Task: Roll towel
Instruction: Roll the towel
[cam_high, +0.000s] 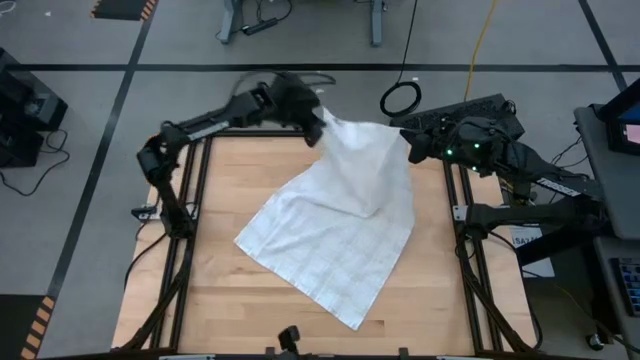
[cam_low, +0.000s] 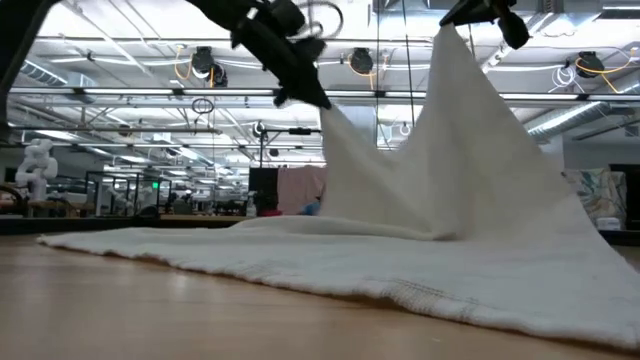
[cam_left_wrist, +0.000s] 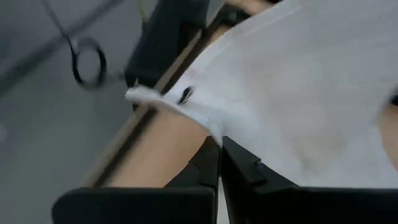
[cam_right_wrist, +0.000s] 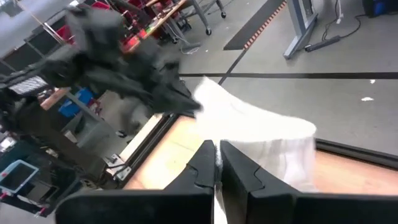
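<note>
1. Towel (cam_high: 335, 235), white soft cloth with thin grey check lines: far edge lifted off the pale wooden tabletop (cam_high: 250, 300), near part lying flat and skewed, one corner pointing toward the near edge.
2. Two far corners held up in the air near the table's far edge, cloth sagging between them and draping down to the wood; peaks plain in the low view.
3. Left gripper (cam_high: 318, 128), black and two-fingered: jaws pressed together, pinching the far left corner, a tuft of cloth poking past the fingertips (cam_left_wrist: 214, 155) in the left wrist view.
4. Right gripper (cam_high: 412, 147), same dark build: jaws pressed together on the far right corner, a thin fold caught between the fingers in its own wrist view.
5. Step in hand, judged: spreading or repositioning ahead of any rolling; no roll begun.
6. Risks, judged:
   - thin pinch on either corner slipping free under the hanging weight, dropping that side in a heap;
   - uneven pull between the arms adding skew, giving a slanted, cone-shaped roll;
   - sag in the middle setting down as a crease and bunching inside the roll;
   - cloth dragged past the far edge onto the black metal frame (cam_high: 195, 200).
</note>
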